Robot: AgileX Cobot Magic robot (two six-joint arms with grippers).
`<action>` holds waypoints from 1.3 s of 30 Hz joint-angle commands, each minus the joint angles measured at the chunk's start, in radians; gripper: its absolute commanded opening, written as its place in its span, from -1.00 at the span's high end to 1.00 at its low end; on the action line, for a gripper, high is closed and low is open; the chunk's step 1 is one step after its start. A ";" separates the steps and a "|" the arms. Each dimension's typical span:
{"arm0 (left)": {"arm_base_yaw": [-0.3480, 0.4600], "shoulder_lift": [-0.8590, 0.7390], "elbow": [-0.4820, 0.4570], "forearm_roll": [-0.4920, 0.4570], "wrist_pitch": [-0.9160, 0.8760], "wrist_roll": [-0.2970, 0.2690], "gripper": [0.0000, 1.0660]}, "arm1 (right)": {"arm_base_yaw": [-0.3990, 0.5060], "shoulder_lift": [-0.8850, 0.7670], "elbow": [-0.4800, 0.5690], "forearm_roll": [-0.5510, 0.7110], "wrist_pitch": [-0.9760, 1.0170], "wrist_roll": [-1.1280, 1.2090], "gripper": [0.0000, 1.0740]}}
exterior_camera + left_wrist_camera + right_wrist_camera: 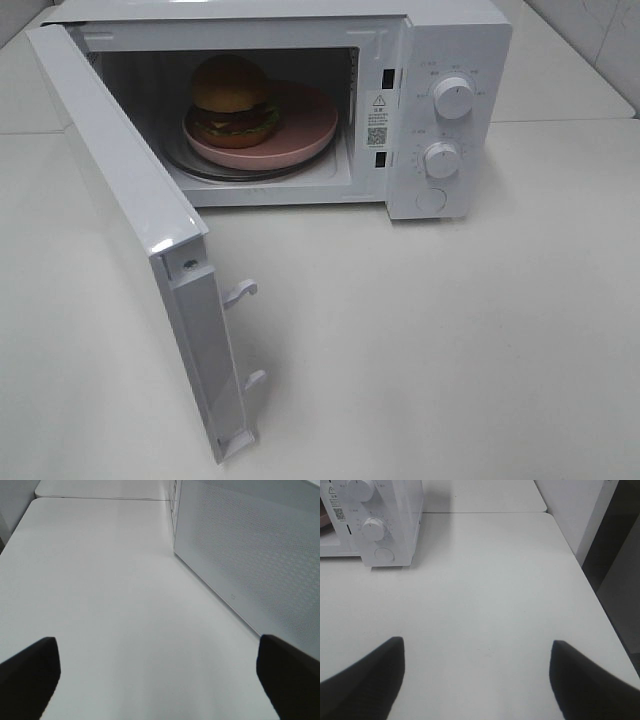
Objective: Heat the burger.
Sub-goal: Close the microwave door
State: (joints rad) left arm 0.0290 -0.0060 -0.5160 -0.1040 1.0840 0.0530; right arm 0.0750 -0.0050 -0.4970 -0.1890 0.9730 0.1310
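Inside microwave (450, 50): burger (232, 100) on pink plate (300, 135) (door (120, 200) open) | left pincer (159, 680), right pincer (477, 680): spread, apparently empty.

Burger (232, 95) on plate (305, 128) inside microwave (455, 50), door (125, 195) swung out over tabletop (450, 330), left tool (156, 652) outside that door, door ahead to its right, right tool (476, 647) over tabletop, microwave ahead to its left

The burger (232, 100) sits inside the open microwave (440, 60), on a pink plate (300, 135). It stands straight up, toward the left side of the plate. Its round bun on top is shiny and golden brown. Under the bun are a dark patty, yellow cheese and green lettuce.
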 commanded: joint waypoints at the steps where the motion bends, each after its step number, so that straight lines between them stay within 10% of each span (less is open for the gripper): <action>1: 0.004 -0.006 0.000 -0.008 -0.015 -0.005 -0.88 | -0.007 -0.028 0.006 0.004 -0.008 0.002 -0.41; 39: 0.004 -0.006 0.000 -0.008 -0.015 -0.005 -0.88 | -0.007 -0.028 0.006 0.004 -0.008 0.002 -0.41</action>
State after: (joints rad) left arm 0.0290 -0.0060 -0.5160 -0.1040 1.0840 0.0530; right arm 0.0750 -0.0050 -0.4930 -0.1860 0.9700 0.1310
